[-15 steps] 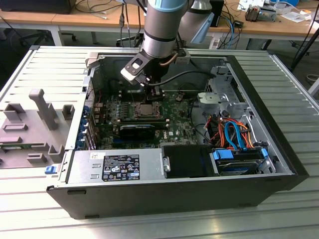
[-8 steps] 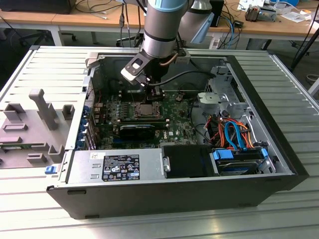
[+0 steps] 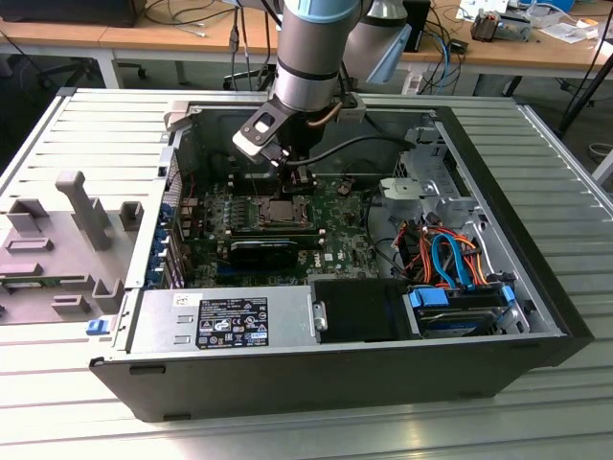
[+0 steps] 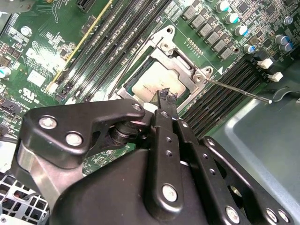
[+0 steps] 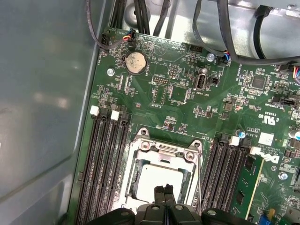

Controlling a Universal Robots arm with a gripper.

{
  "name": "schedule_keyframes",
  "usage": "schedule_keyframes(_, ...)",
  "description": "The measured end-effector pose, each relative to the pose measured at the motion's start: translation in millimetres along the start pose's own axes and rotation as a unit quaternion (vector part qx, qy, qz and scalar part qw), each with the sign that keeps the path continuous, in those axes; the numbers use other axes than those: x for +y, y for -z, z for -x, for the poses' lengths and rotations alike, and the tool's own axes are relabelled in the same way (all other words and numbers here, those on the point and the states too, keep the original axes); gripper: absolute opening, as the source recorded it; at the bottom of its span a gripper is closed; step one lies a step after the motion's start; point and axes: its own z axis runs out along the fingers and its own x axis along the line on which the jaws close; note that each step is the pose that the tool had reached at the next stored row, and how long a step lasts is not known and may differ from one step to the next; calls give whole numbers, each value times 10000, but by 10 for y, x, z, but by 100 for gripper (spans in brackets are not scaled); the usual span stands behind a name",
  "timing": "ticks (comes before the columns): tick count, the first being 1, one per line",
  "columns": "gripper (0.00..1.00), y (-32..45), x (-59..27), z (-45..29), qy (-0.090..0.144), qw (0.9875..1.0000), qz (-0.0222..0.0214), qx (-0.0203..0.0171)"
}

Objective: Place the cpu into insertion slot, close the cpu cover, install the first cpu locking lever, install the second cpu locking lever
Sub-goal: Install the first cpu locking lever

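Black metal gripper (image 5: 164, 190), its fingers pressed together and empty, sits over the matte silver square cpu (image 5: 159, 178) seated in the insertion slot (image 3: 278, 209) at mid-motherboard. The shiny cpu cover (image 5: 165, 152) frames the cpu. In the second wrist view, a thin wire locking lever (image 4: 236, 90) juts out diagonally. The exterior view shows the open black computer case (image 3: 287, 383) on a ribbed tabletop (image 3: 536, 422).

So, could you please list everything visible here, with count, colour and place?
computer case: one, black, open on the metal table.
motherboard: one, green, inside the case.
insertion slot: one, silvery rim, mid-board.
cpu: one, silvery, seated in the slot.
cpu cover: one, silvery, framing the cpu.
locking levers: two, silvery, one angled out from the slot's corner, the other along the slot's opposite side.
memory slots: several, black, flanking the slot.
coin battery: one, silvery, on the board.
drive cage: one, grey, at the exterior view's right.
arm: one, grey and blue, above the case.
claw: one, black, shut, over the cpu.
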Motion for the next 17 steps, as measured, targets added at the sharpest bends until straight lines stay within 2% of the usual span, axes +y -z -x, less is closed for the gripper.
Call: schedule_keyframes(17, 11, 0, 0, 0, 95, 10000, -3, -9)
